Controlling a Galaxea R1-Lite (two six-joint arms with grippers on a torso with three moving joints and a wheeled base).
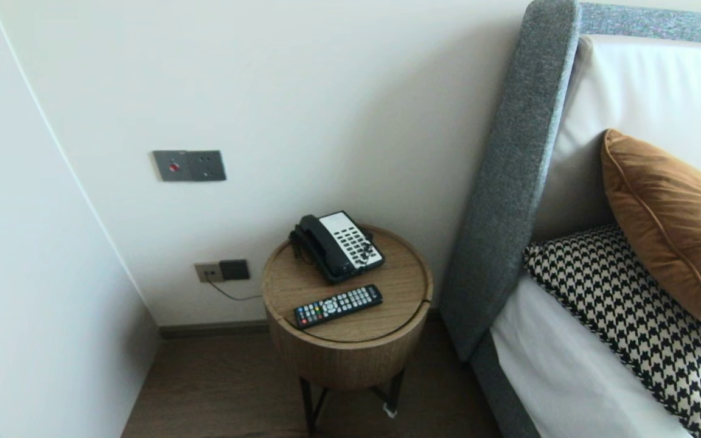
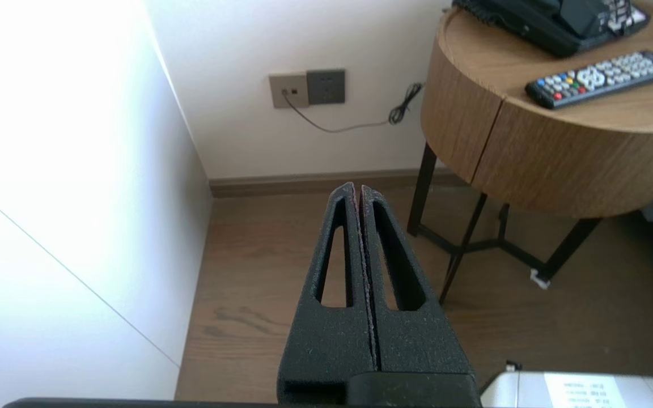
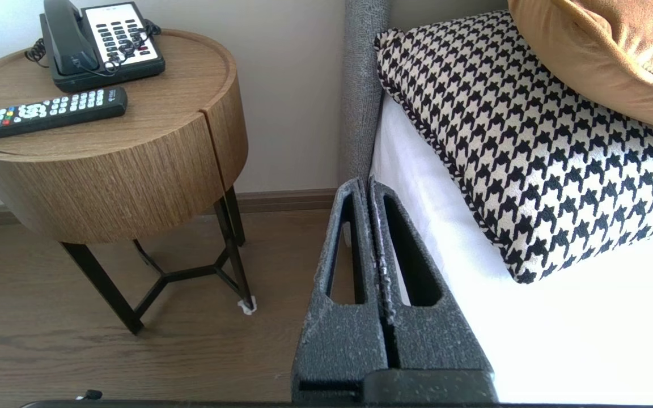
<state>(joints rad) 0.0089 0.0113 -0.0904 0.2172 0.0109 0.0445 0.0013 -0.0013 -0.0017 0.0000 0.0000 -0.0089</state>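
A round wooden bedside table stands against the wall beside a bed. On it sit a black desk telephone with a white keypad and, nearer the front, a black remote control. Neither arm shows in the head view. My left gripper is shut and empty, low over the wooden floor, well short of the table and the remote. My right gripper is shut and empty too, hanging at the edge of the white mattress, with the table off to one side.
A grey padded headboard stands close beside the table. A houndstooth pillow and an orange-brown cushion lie on the bed. Wall sockets with a thin cable and a switch plate are on the wall. A white wall closes the left side.
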